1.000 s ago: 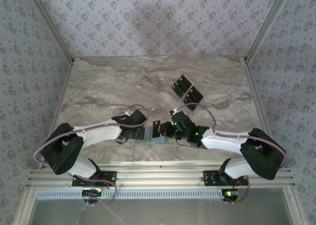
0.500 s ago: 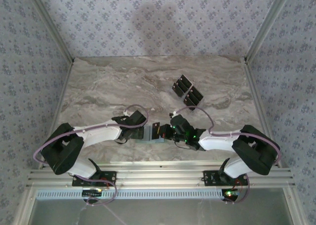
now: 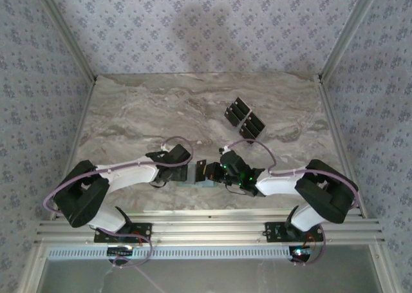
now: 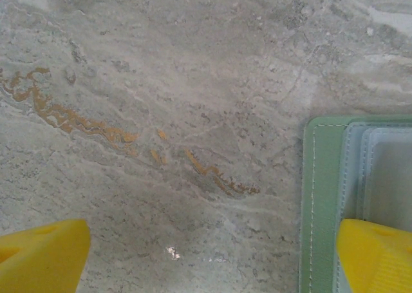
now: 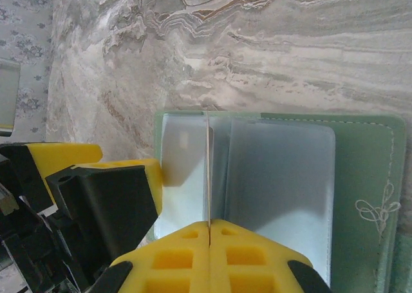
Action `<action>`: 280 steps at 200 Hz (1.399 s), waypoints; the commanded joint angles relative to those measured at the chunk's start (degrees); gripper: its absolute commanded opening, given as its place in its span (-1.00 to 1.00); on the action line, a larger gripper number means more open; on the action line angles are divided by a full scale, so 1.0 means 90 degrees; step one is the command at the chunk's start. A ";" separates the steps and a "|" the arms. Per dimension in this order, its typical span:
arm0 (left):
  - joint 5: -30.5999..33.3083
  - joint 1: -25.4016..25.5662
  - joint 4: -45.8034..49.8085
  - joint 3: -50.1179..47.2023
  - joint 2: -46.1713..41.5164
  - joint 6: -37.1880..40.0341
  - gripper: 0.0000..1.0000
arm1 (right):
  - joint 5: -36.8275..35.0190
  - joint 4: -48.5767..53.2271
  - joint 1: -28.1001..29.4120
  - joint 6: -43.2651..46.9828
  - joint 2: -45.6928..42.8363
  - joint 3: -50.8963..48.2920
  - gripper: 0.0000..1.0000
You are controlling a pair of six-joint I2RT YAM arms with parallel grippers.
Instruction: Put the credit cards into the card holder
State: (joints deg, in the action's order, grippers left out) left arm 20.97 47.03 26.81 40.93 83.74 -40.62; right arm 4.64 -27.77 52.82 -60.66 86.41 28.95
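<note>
The card holder (image 5: 364, 177) lies open on the marble, pale green outside, blue-grey pockets inside (image 3: 193, 177). My right gripper (image 5: 209, 223) is shut on one credit card (image 5: 208, 170), seen edge-on as a thin line standing over the pockets. From above, that card (image 3: 205, 171) is black, held by the right gripper (image 3: 215, 172) above the holder. My left gripper (image 4: 212, 257) is open; one yellow finger (image 4: 376, 254) sits on the holder's left edge (image 4: 322, 203), the other (image 4: 38, 254) over bare marble. More credit cards (image 3: 244, 119) lie on the table beyond.
The marble table (image 3: 141, 113) is walled by patterned panels at left, back and right. An aluminium rail (image 3: 206, 225) runs along the near edge, where both arm bases are bolted. The left gripper's finger (image 5: 109, 190) stands close beside the held card.
The right arm has swung its elbow inward and carried the held card a little left over the card holder. The left arm has stayed put.
</note>
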 commanded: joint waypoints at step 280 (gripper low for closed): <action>0.0069 0.0050 0.0281 -0.0253 0.0041 -0.0062 0.96 | 0.0470 -0.1316 -0.0115 -0.0576 0.0823 -0.0517 -1.00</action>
State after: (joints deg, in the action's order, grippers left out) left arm 22.63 47.03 26.92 40.64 83.68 -41.08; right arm 7.77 -38.96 51.66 -64.51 92.23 24.91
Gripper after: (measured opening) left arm 0.980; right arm 0.066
